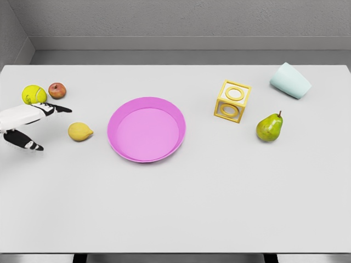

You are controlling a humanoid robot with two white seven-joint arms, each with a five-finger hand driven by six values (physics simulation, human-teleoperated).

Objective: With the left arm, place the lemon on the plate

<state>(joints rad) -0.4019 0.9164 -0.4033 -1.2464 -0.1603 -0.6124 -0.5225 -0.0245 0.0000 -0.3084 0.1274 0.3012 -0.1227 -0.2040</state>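
Head view shows the left hand [27, 125] at the desk's [175, 208] left edge, fingers [60, 109] spread wide and holding nothing. Just beside it lies the lemon [80, 131], on the desk left of the pink plate [178, 131].

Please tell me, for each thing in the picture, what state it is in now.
lemon: on the table, not held
plate: empty, flat on the table
left hand: open, beside the lemon, apart from it
cup: lying on its side
pear: upright
tennis ball: resting
apple: resting
yellow cube: resting
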